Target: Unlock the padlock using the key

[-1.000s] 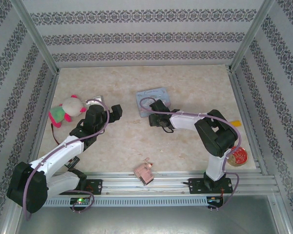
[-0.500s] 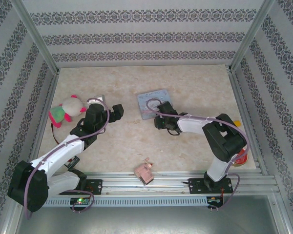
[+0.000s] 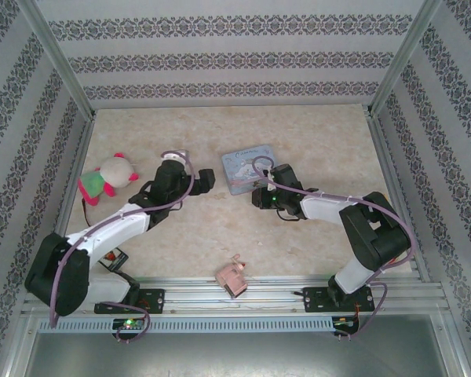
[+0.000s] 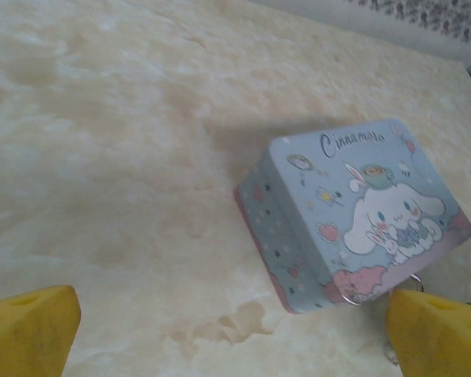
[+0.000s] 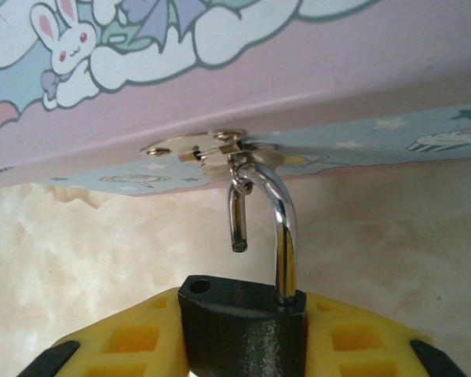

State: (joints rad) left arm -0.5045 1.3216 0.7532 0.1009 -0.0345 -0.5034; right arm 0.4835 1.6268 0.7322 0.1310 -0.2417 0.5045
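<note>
pinching black square padlock (image 5: 247, 318) in right hand (image 5: 243, 353), shackle (image 5: 283, 228) through pale blue cartoon tin's (image 4: 361, 212) hasp (image 5: 190, 147), left hand (image 4: 235, 330) spread

Site, as I log it from my station: robot test cell in a lab, not a lived-in room.
- Enclosure: bare aluminium posts (image 3: 56, 59) frame wall panels (image 3: 235, 55) papered in repeating ornamental bands, like a backdrop.
- Surface (image 3: 220, 133): marble-look sheet, fenced in on three sides.
- Mounting: metal rail (image 3: 259, 294) along the near edge, with a slotted cable duct (image 3: 235, 322) below it and a green indicator light (image 3: 128, 322).
- Equipment: left arm (image 3: 110, 228) and right arm (image 3: 330, 208), white and black, bolted to the rail and trailing loose cables.
- Props I see, unrelated to each other: plush toy (image 3: 106, 177), cartoon tin (image 3: 247, 166), pink blocky object (image 3: 231, 276), padlock (image 5: 243, 330).
</note>
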